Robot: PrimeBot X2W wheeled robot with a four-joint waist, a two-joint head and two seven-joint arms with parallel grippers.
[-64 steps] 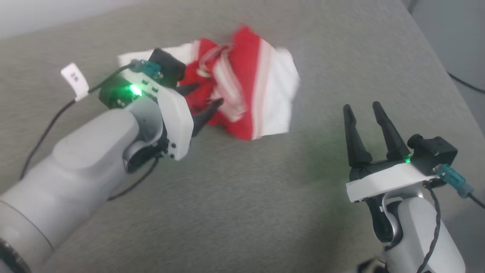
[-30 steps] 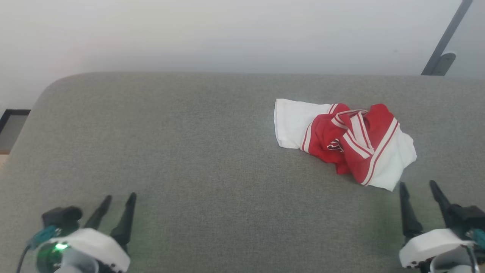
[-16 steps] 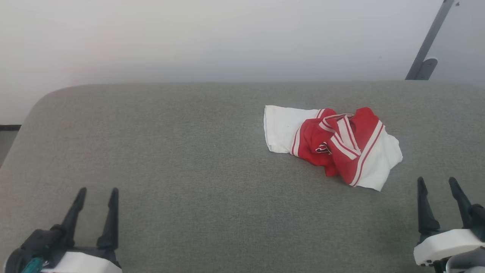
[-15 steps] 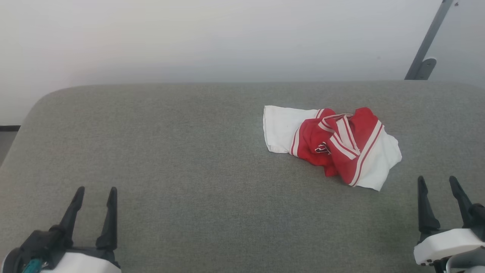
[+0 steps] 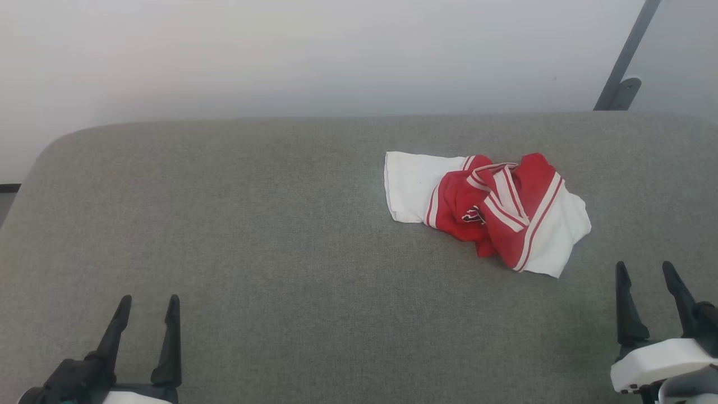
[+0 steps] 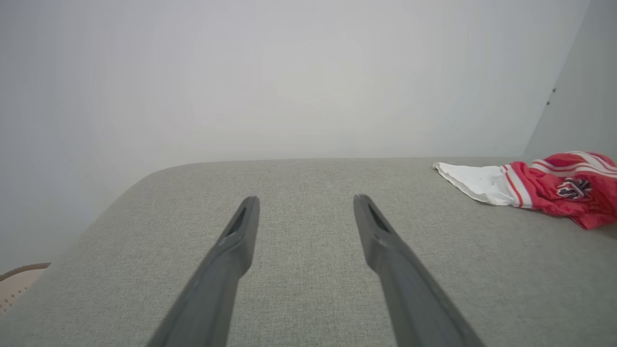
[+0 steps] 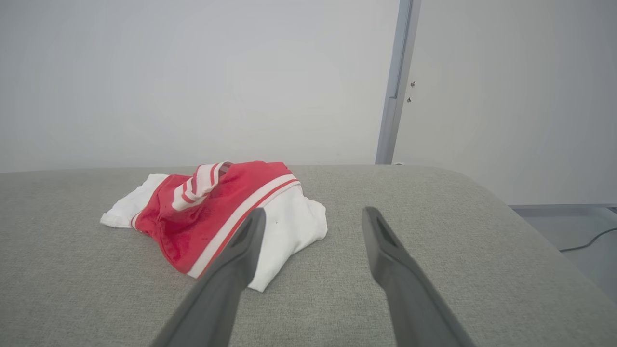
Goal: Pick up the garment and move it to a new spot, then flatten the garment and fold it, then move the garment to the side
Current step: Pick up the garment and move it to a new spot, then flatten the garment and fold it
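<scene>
Grippers, two of them, both wide open and holding nothing. Left gripper (image 5: 150,300) sits at the lower left of the head view, its two dark fingers (image 5: 169,336) pointing up over the grey cushion (image 5: 269,235), well apart from the garment (image 5: 488,213). Right gripper (image 5: 643,266) sits at the lower right, two fingers spread, tips near the garment's white corner but not touching it. One garment: a crumpled red-and-white heap on the cushion, right of centre, toward the far edge. White panel lies flat on its left side, red bunch with white stripe trim in the middle, second white panel on the near right. Small patch of dark lettering shows on the red part, unreadable. Right wrist view has the heap just beyond the left finger, which overlaps its white edge in the picture. Left wrist view has it off at the far right. One grey post (image 5: 622,62) stands against the pale wall (image 5: 280,56) behind the cushion, one cable (image 7: 588,239) on the floor (image 7: 554,226) past the right end.
</scene>
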